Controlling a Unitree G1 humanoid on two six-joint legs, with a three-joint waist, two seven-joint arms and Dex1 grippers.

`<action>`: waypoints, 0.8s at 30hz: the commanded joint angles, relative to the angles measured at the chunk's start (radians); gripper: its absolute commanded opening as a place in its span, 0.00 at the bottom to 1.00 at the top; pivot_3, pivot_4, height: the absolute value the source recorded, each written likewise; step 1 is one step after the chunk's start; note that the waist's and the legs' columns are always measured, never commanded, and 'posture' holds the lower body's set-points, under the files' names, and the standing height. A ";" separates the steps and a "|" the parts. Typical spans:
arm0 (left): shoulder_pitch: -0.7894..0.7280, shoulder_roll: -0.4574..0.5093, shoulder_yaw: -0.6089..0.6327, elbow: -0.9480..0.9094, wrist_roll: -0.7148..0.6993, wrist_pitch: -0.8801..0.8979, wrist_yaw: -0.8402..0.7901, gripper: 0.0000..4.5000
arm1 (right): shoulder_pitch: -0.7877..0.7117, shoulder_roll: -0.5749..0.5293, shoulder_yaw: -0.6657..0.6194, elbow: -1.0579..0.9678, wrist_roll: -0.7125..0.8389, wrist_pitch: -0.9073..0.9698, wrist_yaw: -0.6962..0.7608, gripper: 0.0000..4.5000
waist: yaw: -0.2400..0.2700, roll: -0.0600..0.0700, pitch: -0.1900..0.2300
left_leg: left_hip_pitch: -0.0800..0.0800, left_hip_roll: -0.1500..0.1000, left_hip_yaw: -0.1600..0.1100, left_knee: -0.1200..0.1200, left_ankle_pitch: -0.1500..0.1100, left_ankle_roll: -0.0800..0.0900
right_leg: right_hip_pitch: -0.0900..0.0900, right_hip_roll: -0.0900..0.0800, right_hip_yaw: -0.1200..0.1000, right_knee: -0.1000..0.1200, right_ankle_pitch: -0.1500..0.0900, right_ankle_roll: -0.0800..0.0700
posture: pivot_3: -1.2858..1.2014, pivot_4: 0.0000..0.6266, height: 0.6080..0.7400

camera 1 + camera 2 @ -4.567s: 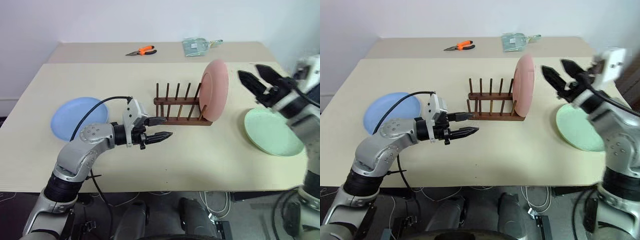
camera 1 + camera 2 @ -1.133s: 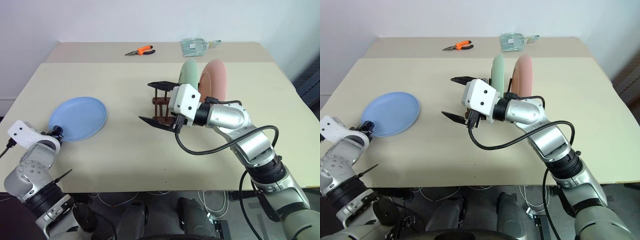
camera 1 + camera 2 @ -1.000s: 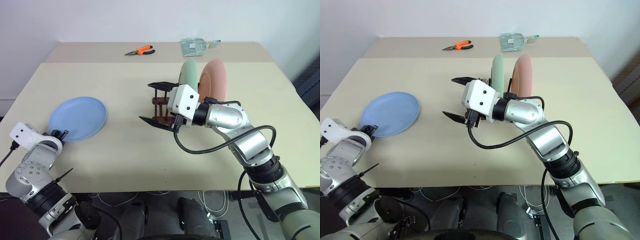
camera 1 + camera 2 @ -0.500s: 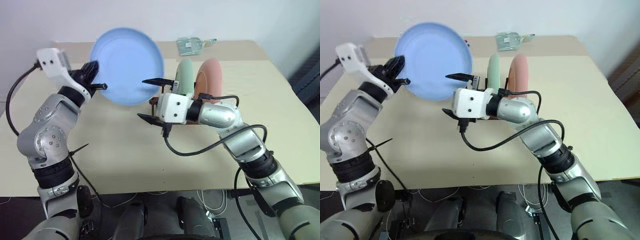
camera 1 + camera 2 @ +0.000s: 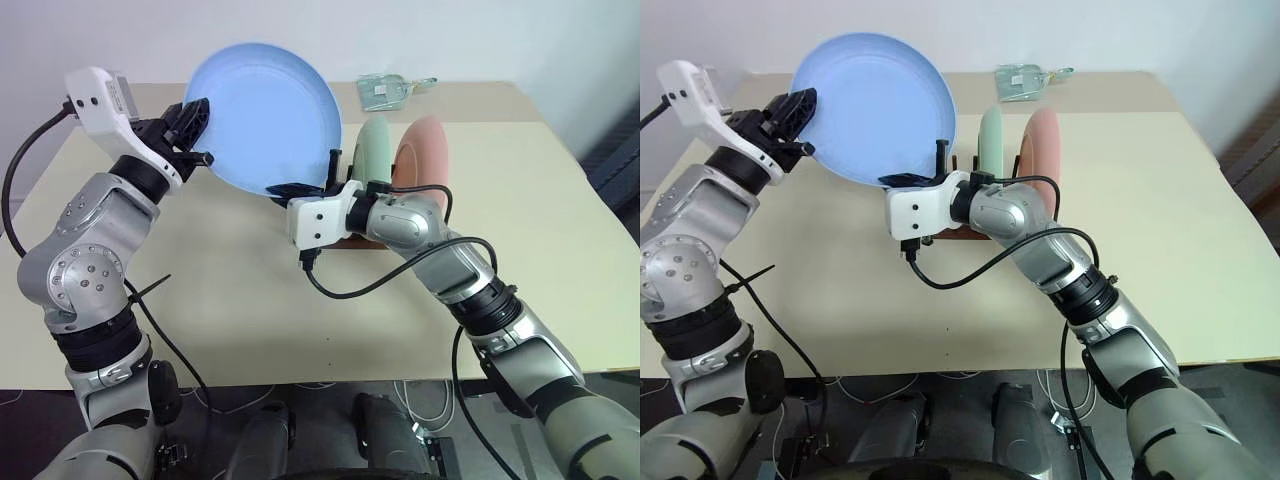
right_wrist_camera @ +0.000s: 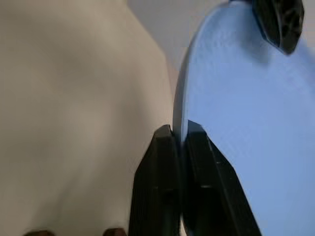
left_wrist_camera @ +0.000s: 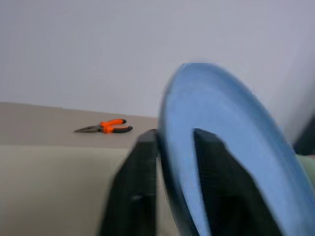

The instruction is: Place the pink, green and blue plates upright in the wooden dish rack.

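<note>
Right gripper (image 5: 292,189) newly clamped on blue plate (image 5: 265,115) rim, left gripper (image 5: 193,130) loosened, both arms raised.

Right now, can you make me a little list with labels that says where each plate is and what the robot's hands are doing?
blue plate: up in the air, over the table
right end effector: shut on the blue plate's rim
left end effector: fingers either side of the opposite rim, loosening
green plate: upright in the wooden dish rack
pink plate: upright in the rack, beside the green one
orange pliers: far side of the table
</note>
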 commanded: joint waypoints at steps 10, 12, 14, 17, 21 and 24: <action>0.069 0.145 0.075 0.198 0.253 -0.438 -0.017 0.80 | 0.097 0.209 -0.282 -0.267 0.394 0.238 -0.053 0.00 | -0.001 0.001 0.000 | 0.001 0.000 0.001 -0.002 0.001 -0.002 | -0.001 0.001 0.002 0.001 0.000 0.000 | 0.52 0.24 1.00; 0.211 0.156 -0.032 0.205 0.336 -0.506 -0.122 0.80 | 0.117 0.295 -0.361 -0.344 0.576 0.405 -0.102 0.00 | 0.002 0.001 0.000 | 0.001 0.000 0.001 -0.002 0.000 0.000 | -0.001 0.001 0.002 0.001 0.000 -0.001 | 0.52 0.24 1.00; 0.359 0.165 -0.175 0.182 0.435 -0.585 -0.221 0.80 | 0.142 0.383 -0.433 -0.402 0.731 0.552 -0.185 0.00 | 0.002 0.002 -0.001 | 0.001 0.000 0.000 -0.002 0.000 0.000 | -0.001 0.001 0.002 0.001 0.001 -0.001 | 0.52 0.24 1.00; 0.500 0.147 -0.314 0.132 0.508 -0.685 -0.307 0.80 | 0.174 0.479 -0.509 -0.454 0.888 0.706 -0.315 0.00 | 0.005 0.002 -0.001 | 0.000 0.000 0.000 -0.002 0.000 0.000 | -0.002 0.000 0.002 0.001 0.001 -0.002 | 0.52 0.24 1.00; 0.594 0.127 -0.384 0.116 0.541 -0.729 -0.362 0.80 | 0.181 0.563 -0.585 -0.473 1.047 0.803 -0.471 0.00 | 0.002 0.004 0.000 | -0.002 0.001 0.000 -0.002 0.000 0.000 | -0.007 0.001 0.002 0.003 0.001 -0.007 | 0.52 0.24 1.00; 0.629 0.120 -0.400 0.089 0.524 -0.720 -0.403 0.80 | 0.173 0.566 -0.594 -0.468 1.098 0.830 -0.545 0.00 | -0.004 0.007 0.000 | -0.001 0.001 0.001 -0.003 0.000 0.000 | -0.008 0.001 0.002 0.006 0.000 -0.008 | 0.52 0.24 1.00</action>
